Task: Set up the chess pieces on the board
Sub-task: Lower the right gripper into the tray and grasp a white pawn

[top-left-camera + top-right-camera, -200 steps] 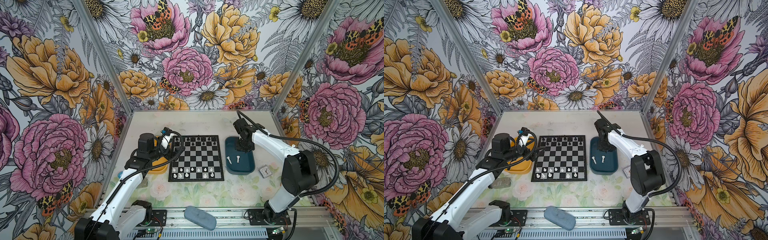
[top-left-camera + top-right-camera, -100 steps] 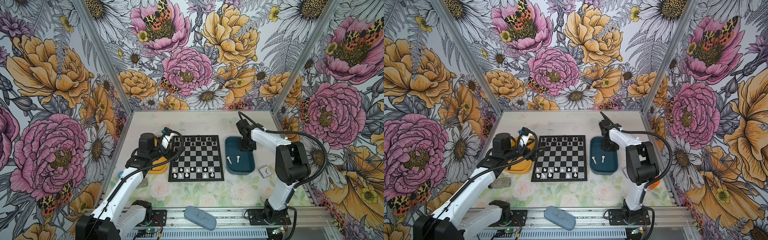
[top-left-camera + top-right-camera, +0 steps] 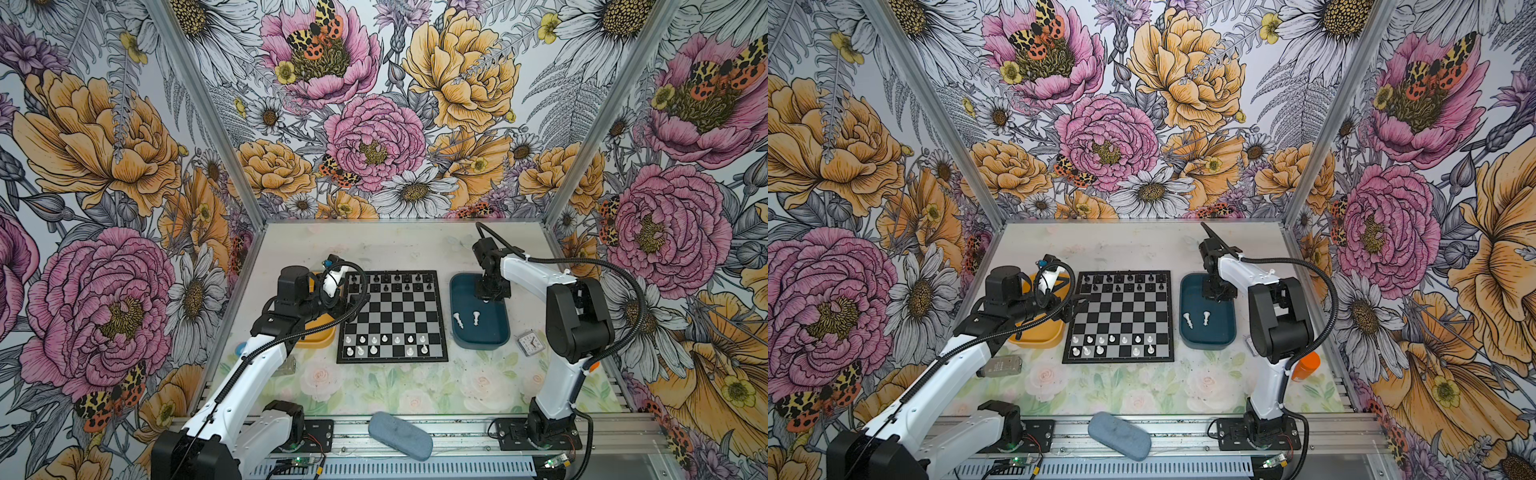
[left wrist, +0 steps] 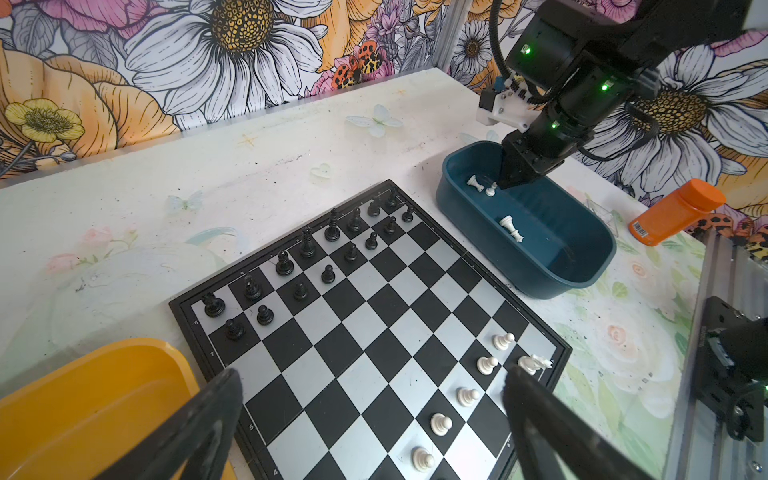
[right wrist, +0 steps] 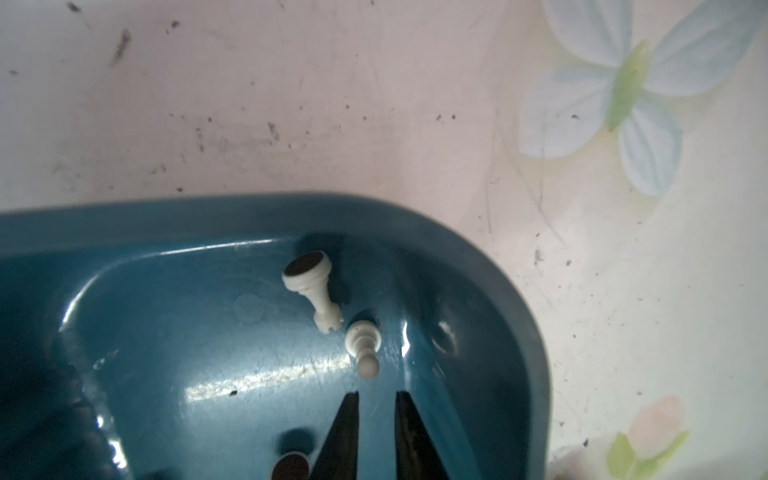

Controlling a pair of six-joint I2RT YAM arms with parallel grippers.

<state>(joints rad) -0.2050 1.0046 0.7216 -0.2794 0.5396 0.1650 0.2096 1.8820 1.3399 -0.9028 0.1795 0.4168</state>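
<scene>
The board (image 3: 395,309) (image 3: 1121,316) (image 4: 353,332) lies mid-table. Several white chess pieces (image 3: 386,345) (image 4: 467,397) stand on its two near rows. Four more white pieces (image 3: 458,319) (image 3: 1206,318) lie in the blue tray (image 3: 478,338) (image 3: 1208,343). My right gripper (image 3: 490,297) (image 5: 377,395) is down in the tray's far end. Its jaws are open by only a narrow gap, with nothing between them. A fallen white pawn (image 5: 363,349) lies just past the tips and a fallen rook (image 5: 311,286) beside it. My left gripper (image 3: 347,301) (image 4: 372,374) hangs wide open and empty over the board's left edge.
Several black pieces (image 3: 390,280) fill the board's far rows. A yellow tray (image 3: 316,338) (image 4: 83,395) sits left of the board under my left arm. A small clock (image 3: 528,345) and an orange bottle (image 3: 1306,365) stand right of the blue tray. A grey-blue pouch (image 3: 399,434) lies on the front rail.
My right arm's elbow has folded in while its gripper stayed at the blue tray's far end, and its jaws have narrowed. The left arm has not moved.
</scene>
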